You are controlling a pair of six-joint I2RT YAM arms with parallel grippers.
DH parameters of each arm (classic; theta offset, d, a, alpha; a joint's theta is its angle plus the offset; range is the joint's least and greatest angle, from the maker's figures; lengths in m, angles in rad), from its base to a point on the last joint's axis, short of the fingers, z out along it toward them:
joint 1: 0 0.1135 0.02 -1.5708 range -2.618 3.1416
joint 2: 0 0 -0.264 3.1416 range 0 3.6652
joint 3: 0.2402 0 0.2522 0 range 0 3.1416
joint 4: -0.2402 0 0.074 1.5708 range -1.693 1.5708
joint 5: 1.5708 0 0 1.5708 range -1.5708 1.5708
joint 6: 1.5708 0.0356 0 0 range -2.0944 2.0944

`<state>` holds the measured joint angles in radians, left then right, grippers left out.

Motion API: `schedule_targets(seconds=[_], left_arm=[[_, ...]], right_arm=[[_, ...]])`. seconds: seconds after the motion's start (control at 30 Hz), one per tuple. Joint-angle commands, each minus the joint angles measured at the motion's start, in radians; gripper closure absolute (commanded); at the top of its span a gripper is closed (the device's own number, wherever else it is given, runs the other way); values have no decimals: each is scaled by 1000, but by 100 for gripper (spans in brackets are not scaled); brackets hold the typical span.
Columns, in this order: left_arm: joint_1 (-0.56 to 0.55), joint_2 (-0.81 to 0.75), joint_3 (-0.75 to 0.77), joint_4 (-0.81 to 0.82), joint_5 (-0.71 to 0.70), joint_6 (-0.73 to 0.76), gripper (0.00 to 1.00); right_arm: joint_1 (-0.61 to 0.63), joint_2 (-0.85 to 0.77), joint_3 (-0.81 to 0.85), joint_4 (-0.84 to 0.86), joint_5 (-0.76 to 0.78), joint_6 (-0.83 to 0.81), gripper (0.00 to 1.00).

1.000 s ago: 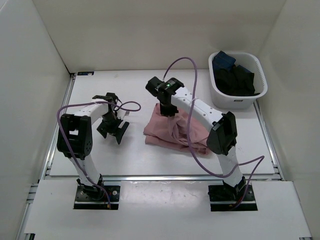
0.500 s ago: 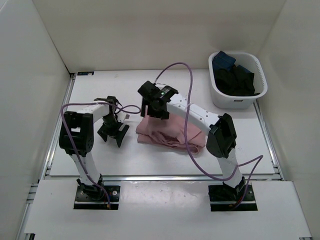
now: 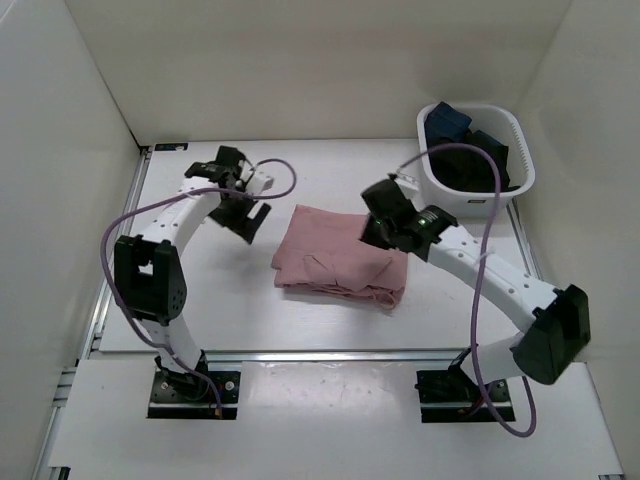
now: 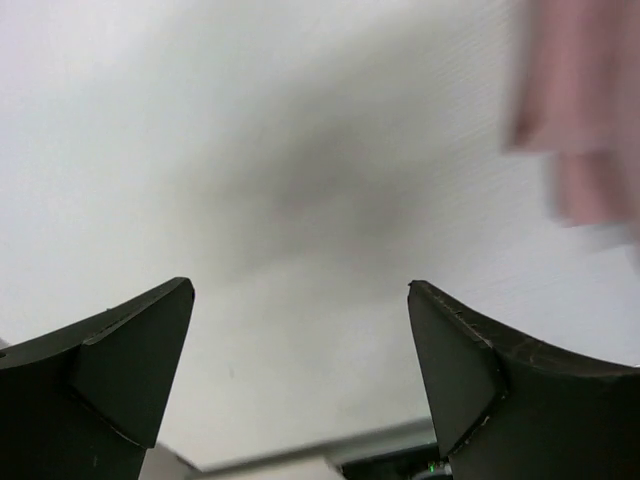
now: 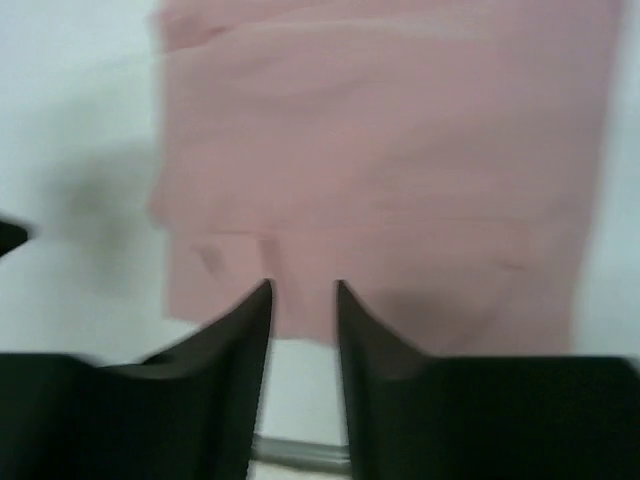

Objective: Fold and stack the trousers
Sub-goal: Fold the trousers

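Here, trousers [image 3: 340, 262]: pink, folded into a rough rectangle and lying flat at mid-table between the two arms; the near edge is uneven, with layers showing.
Right hand [image 3: 385, 228]: over the bundle's right edge; fingers only a narrow slit apart, with nothing between them. It does not touch the cloth.
Left hand [image 3: 243, 212]: left of the trousers and apart from them, above bare table [image 3: 200, 300]; fingers spread wide, empty.
Basket [image 3: 470, 208]: white, at the far right of the table, well apart from the trousers; holds dark clothes [image 3: 475, 160] and a blue piece [image 3: 447, 120].
Risk 1: the thin cloth looks likely to slip, so a fingertip catching the top layer could drag the fold open.
Risk 2: a pinch on one layer only, when lifting, would probably let the rest unroll.
Count: one pair of trousers; two hands; one basket. The garments in it are too bunched to count.
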<state>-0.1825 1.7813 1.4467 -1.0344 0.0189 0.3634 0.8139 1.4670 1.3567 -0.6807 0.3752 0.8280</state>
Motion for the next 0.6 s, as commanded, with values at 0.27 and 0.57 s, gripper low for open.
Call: schedule_targets(seconds=[0.27,0.57], left_arm=[[-316,24,-15,89,161,-41,0],[-328,-5,-117,132,46,-61,0]], right_arm=[[-183,-74,-468,147,-41,117,96],[-271,150,-352,257,-217,-144,98]])
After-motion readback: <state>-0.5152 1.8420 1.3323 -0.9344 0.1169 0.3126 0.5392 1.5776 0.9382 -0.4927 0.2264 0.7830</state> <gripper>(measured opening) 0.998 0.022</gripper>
